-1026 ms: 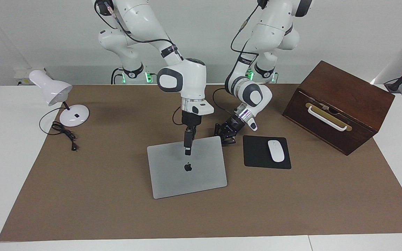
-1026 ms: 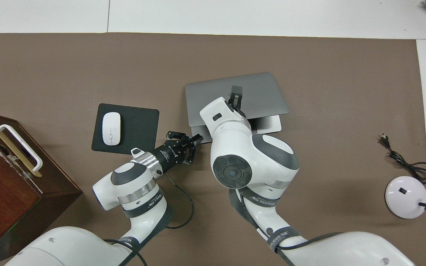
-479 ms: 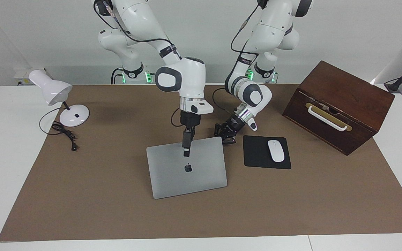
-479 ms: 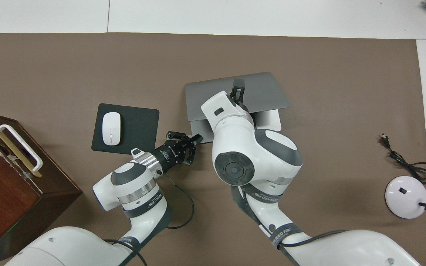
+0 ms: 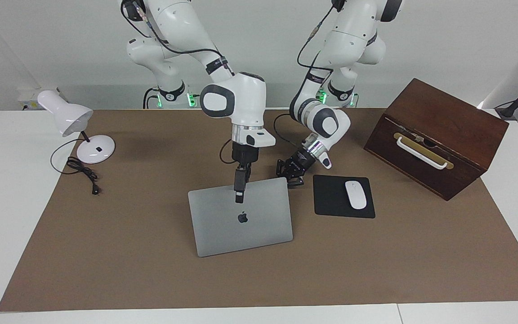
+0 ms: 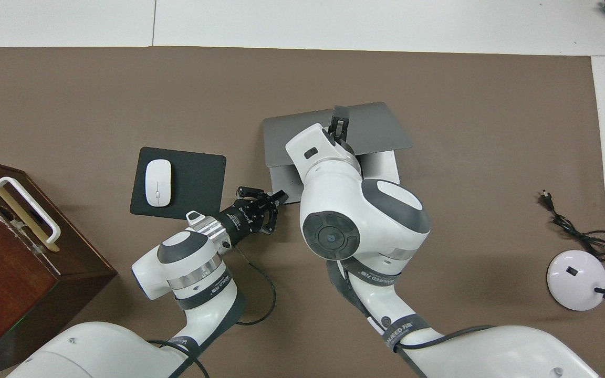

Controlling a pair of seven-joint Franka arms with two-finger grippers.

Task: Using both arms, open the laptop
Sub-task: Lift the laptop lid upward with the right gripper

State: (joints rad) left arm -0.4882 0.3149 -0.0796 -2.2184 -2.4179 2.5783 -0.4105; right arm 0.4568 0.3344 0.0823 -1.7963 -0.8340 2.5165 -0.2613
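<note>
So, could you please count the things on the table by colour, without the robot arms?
Silver-grey: 1, laptop
Black: 1, mouse pad
White: 2, mouse, desk lamp
Brown: 1, wooden box
Total: 5

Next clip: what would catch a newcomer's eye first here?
The laptop mid-mat, its lid raised partway, with the right gripper at the lid's upper edge. The left gripper, shut, sits at the laptop's corner beside the mouse pad. A wooden box stands toward the left arm's end.

A dark apple logo [image 5: 242, 218] marks the laptop [image 5: 223, 234] lid; other lettering unreadable
</note>
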